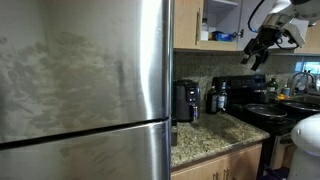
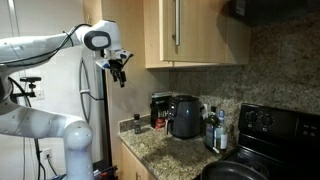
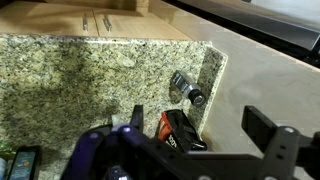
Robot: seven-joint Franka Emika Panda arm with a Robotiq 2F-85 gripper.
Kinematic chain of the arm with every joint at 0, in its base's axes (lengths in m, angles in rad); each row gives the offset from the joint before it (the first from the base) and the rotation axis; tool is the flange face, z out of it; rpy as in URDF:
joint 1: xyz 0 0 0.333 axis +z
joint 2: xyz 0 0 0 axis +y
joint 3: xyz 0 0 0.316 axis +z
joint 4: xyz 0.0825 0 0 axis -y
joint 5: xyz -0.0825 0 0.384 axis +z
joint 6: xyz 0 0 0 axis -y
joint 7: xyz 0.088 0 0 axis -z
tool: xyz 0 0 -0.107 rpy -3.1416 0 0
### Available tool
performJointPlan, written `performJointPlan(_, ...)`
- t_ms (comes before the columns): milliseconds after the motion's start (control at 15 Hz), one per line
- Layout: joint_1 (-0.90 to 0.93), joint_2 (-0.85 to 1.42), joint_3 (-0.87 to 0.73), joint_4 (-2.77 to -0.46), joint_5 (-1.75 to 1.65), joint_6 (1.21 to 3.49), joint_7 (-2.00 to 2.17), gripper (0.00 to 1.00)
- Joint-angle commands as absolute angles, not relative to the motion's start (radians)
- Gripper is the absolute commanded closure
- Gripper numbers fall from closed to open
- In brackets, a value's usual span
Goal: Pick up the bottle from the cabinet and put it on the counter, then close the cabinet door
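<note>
I read the gripper (image 1: 260,50) as wide and empty, hanging near the open cabinet (image 1: 222,15). I cannot make out the bottle on its shelf. Judged light, rigid and smooth, so I would grip it mid-body, squarely, before lowering it to the counter (image 1: 212,135).

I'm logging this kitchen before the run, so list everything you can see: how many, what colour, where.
fridge: one, stainless steel, nearest the camera in an exterior view
cabinets: several, light-brown wood, the open one white inside, on the wall above the counter and below it
white item: one, on the cabinet shelf
blue item: one, same shelf
counter: one, speckled beige-brown granite
air fryer: one, black, on the counter by the wall
stove: one, black, beside the counter
robot arm: one, white
gripper: one, black, open, in the air near the cabinet
</note>
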State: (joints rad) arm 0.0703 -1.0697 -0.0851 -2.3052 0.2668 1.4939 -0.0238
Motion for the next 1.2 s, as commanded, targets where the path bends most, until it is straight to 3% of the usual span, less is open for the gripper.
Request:
performJointPlan(0,0.033,-1.038,-0.081,-2.269,0.276,1.598,-0.052,0.00)
performJointPlan(400,0.069,-0.931,-0.127,-1.998,0.326,1.870,-0.027,0.00)
performJointPlan(800,0.048,-0.947,-0.114,-2.027,0.325,1.878,-0.016,0.00)
performJointPlan(1133,0.038,-0.722,-0.111,-1.838,0.323,2.254,0.023,0.00)
